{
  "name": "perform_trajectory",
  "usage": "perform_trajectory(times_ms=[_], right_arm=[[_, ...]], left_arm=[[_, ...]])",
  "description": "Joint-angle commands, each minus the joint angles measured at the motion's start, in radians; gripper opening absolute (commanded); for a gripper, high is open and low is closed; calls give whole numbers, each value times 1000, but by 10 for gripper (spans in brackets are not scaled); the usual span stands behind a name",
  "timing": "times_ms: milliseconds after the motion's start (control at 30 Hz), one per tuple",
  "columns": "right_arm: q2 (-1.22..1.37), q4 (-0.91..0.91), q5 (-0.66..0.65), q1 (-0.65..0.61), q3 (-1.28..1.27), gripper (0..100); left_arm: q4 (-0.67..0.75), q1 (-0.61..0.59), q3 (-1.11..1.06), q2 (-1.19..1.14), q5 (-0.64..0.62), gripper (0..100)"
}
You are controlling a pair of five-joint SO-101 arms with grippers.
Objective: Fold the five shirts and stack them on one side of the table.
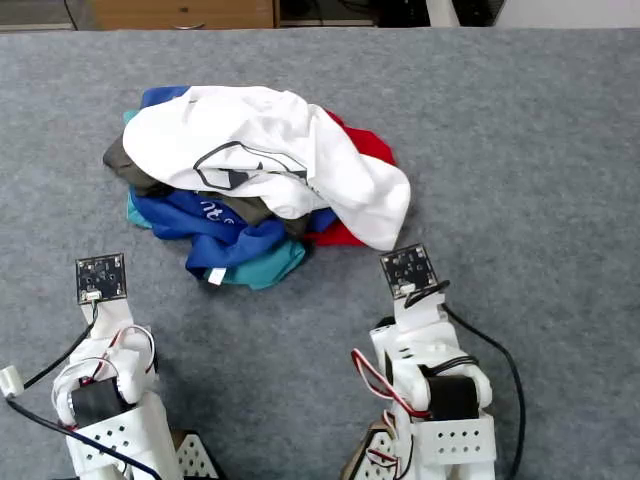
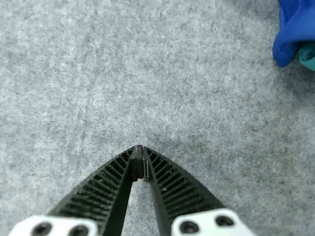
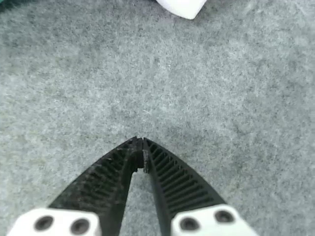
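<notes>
Ahead of the jaws, the heap of shirts [image 1: 260, 170] is seen crumpled on the grey mat [image 1: 520, 150]; left gripper [image 2: 139, 162] and right gripper [image 3: 140, 155] are held pinched together with nothing between.

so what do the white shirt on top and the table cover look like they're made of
White shirt: soft matte fabric, probably cotton-type knit; it slumps in loose folds.
Table cover: grey felt or short-pile carpet by its look; fuzzy, mottled fibres, no shine.
</notes>
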State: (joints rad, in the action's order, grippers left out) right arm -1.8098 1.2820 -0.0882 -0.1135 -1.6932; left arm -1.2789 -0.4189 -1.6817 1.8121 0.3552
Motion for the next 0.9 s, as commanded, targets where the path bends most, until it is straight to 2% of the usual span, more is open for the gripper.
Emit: perform_trajectory(times_ms=[0, 267, 400, 567, 700, 800, 867], right_arm=[[-50, 2, 6, 13, 2, 3], [-50, 2, 6, 13, 2, 3], [-50, 2, 6, 13, 2, 3], [-50, 2, 6, 13, 2, 3], [-50, 2, 6, 13, 2, 3], [-50, 2, 6, 13, 2, 3], [-51, 3, 8, 1, 2, 3]], left_arm=[[-3, -9, -9, 7, -3, 19], [15, -3, -5, 10, 0, 19], [150, -20, 80, 8, 2, 19], [279, -155, 149, 5, 2, 21], [279, -170, 338, 2, -2, 21], [270, -173, 560, -12, -3, 22], [209, -175, 724, -71, -5, 43]])
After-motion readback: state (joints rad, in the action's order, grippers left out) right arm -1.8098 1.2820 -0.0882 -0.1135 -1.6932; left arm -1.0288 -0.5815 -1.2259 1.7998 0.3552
